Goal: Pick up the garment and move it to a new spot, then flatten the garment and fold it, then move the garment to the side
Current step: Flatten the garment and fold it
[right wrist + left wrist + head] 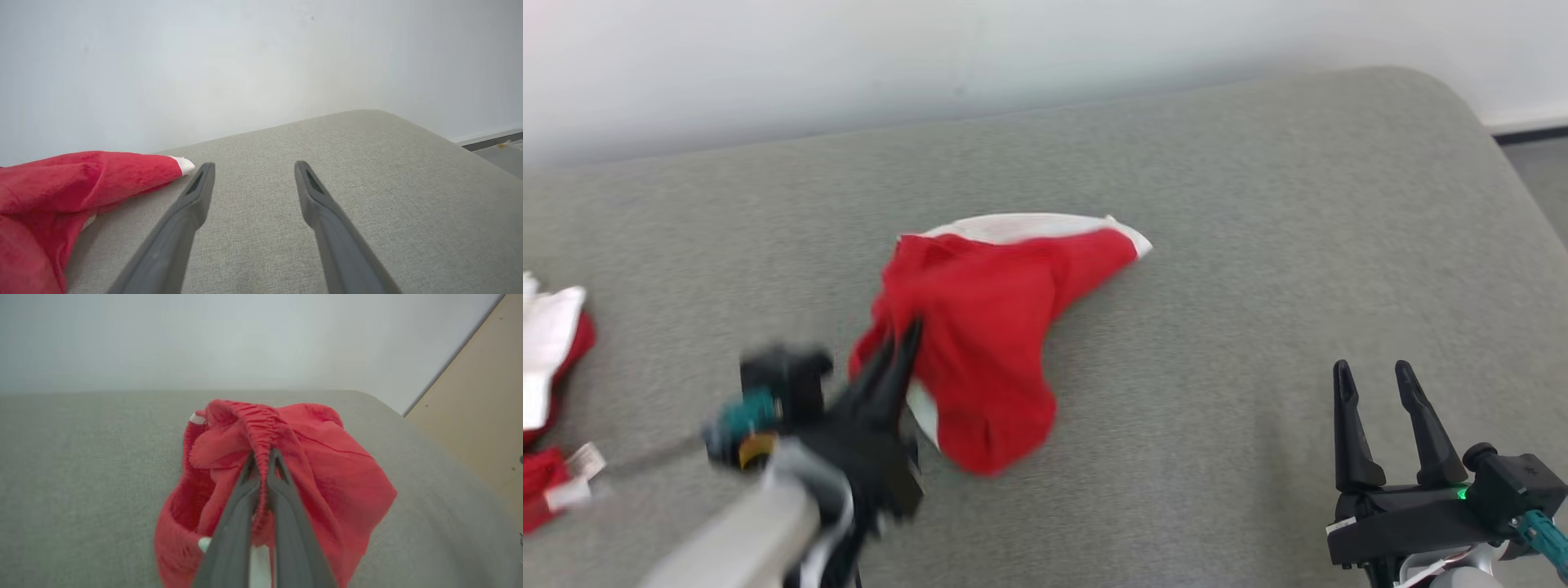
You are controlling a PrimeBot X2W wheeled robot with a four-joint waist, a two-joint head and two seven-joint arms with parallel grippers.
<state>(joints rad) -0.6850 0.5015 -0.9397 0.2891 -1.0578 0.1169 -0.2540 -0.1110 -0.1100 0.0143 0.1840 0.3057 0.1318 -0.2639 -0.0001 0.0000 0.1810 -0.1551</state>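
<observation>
Red garment (988, 327) with white trim, mid-cushion and bunched. Its far white-edged end lies on the fabric; the near end is raised off it. Left gripper (263, 455) is clenched on the garment's gathered elastic edge, fingers nearly together with cloth pinched between. Right gripper (1376, 376) is spread wide with nothing in it, low right, well apart from the garment.

Step in hand, my read: carrying it to a new spot. To do it well:
- Lift until the hanging part clears the cushion, so it doesn't drag or twist.
- Keep the pinch on the thick elastic band, which should slip less.
- Set it down on bare fabric where the right gripper can reach to spread it.

Left arm is blurred in the head view, so its exact pose is unsure.

Surface is a grey woven cushion (1241, 425), soft, with a rounded far-right corner. Other red and white clothes (547, 367) sit at the left edge; steer clear of them. Pale wall (849, 57) behind, and a strip of floor (1543, 171) past the corner.
</observation>
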